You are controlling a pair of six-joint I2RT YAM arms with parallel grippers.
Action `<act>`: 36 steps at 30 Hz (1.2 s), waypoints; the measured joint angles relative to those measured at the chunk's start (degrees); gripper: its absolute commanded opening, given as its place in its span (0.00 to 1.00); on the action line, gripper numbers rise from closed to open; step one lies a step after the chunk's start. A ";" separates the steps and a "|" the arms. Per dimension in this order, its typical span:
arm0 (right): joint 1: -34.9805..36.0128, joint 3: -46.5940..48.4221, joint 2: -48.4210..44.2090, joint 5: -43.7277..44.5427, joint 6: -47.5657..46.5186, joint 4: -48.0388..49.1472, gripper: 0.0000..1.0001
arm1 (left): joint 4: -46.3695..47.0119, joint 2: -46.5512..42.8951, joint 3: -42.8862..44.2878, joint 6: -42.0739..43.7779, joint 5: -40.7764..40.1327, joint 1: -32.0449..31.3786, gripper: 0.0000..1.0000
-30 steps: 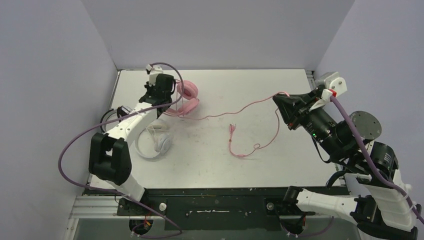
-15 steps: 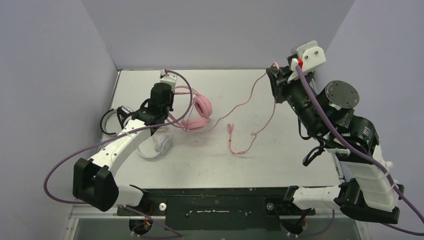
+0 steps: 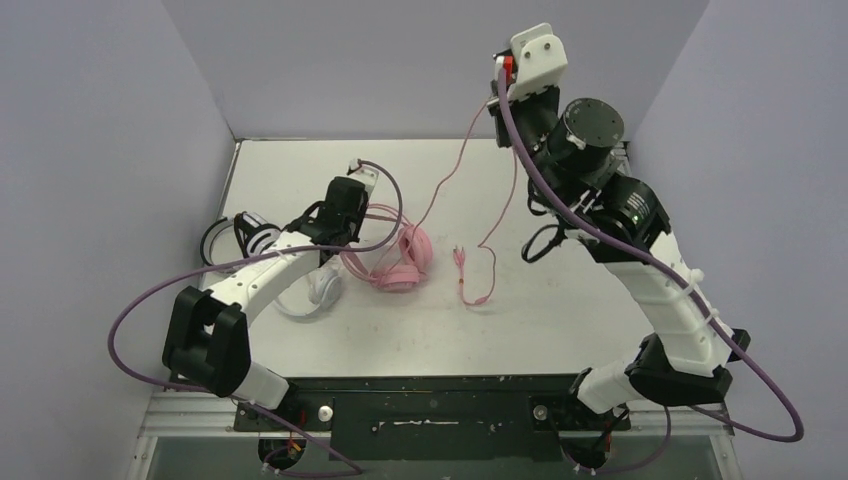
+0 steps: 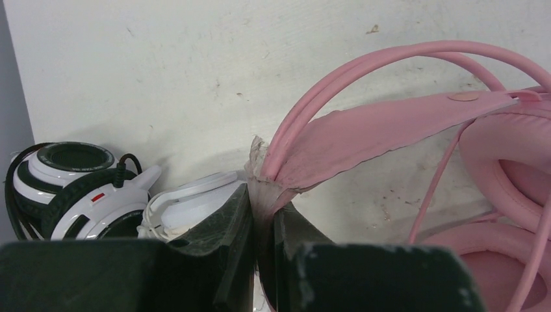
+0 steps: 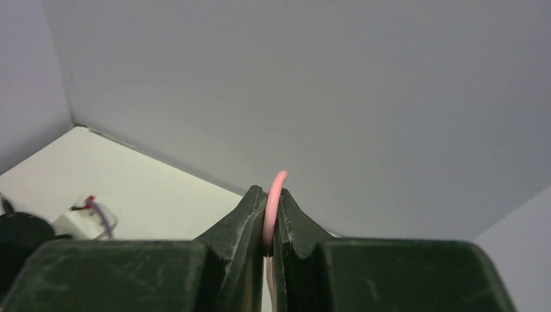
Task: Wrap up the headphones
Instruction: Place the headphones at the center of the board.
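Left gripper clamped on the padded band of the pink plastic over-ear headset, resting on the white table beside the all-white headset, right gripper held high, pinching the thin pink cable.

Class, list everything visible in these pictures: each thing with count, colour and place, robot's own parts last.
pink plastic over-ear headphones: one, pink, table centre.
thin pink cable: one, pink, running from the table up to the right jaws.
white plastic over-ear headphones: one, white, left of the pink pair.
black-and-white over-ear headphones: one, black and white, table's left edge.
flat white table: one, white, under everything.
left arm: one, white and black, jaws shut on the pink headband.
right arm: one, white and black, held high, jaws shut on the cable.
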 measured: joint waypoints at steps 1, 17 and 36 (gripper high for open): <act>-2.27 0.00 0.85 -0.44 -0.07 0.98 0.00 | -0.09 -0.20 -0.07 0.09 0.70 -0.35 0.00; -25.22 3.67 13.62 -11.28 5.22 5.64 0.00 | -3.56 -11.76 -5.99 -0.50 12.35 -2.23 0.00; -45.48 -13.27 15.78 -33.75 22.82 11.06 0.00 | -11.37 -27.32 -3.72 -10.62 40.52 1.68 0.00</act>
